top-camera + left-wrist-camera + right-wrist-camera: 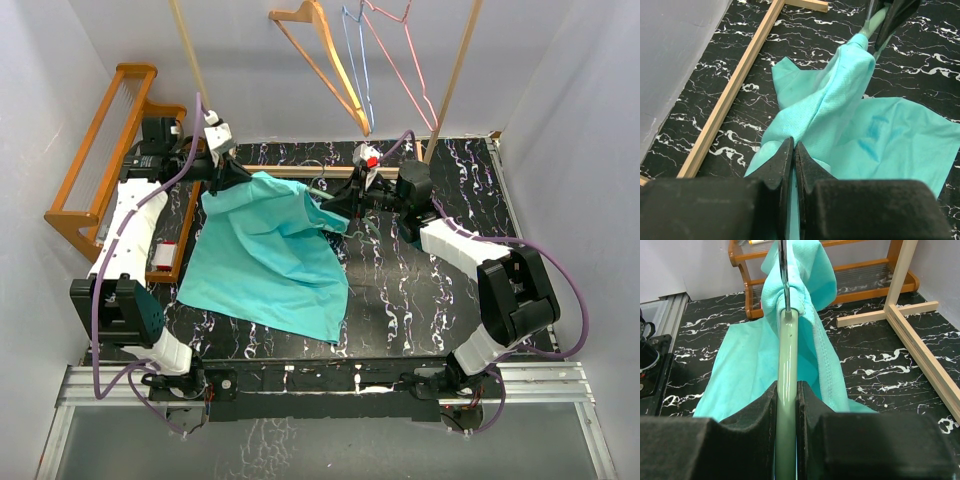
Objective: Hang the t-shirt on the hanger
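Observation:
The teal t-shirt (270,255) hangs stretched between both arms and drapes down onto the black marbled table. My left gripper (237,172) is shut on a fold of the shirt (825,115), its jaws pinching the cloth (793,150). My right gripper (345,203) is shut on the pale mint hanger (788,355), whose bar runs between the jaws (786,390). The shirt (805,295) is draped over the hanger's far end by its metal hook (784,270). The hanger's held part runs out of the cloth to my right gripper in the left wrist view.
A wooden rack (100,150) stands at the left. A light wooden rail frame (300,171) runs along the back, with posts (455,70). An orange wooden hanger (325,60) and blue and pink wire hangers (395,55) hang at the rear.

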{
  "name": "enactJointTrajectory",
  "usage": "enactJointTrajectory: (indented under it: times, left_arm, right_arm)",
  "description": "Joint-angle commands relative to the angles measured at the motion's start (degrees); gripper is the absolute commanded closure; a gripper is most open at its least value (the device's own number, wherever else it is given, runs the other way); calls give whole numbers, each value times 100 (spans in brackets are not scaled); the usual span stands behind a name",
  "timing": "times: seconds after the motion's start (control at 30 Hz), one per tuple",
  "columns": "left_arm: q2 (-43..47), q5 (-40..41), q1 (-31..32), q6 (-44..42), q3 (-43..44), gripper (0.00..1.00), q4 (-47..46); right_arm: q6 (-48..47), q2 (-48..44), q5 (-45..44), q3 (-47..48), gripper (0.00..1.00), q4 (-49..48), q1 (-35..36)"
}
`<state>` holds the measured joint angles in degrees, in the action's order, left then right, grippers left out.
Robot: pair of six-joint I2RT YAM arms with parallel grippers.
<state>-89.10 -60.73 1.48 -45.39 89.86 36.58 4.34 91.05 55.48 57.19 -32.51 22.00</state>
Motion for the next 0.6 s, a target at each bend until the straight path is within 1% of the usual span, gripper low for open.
enactJointTrajectory:
  times: [0.0,0.1,0.37,0.57]
  left_arm:
    - [-68,-319,46,-19,486,100,80]
    - [-137,-297,50,34,702,100,88]
    - [-162,-453,70,282,1016,100,100]
    - [-90,-592,112,600,1182,100,-51]
  right_arm:
    - [-150,-351,87,94,92,-276,-22]
    - [-125,-343,79,62,92,-313,-25]
    - [321,-166,78,-15,92,-1014,-22]
    - [390,-74,58,-17,92,-1125,-14]
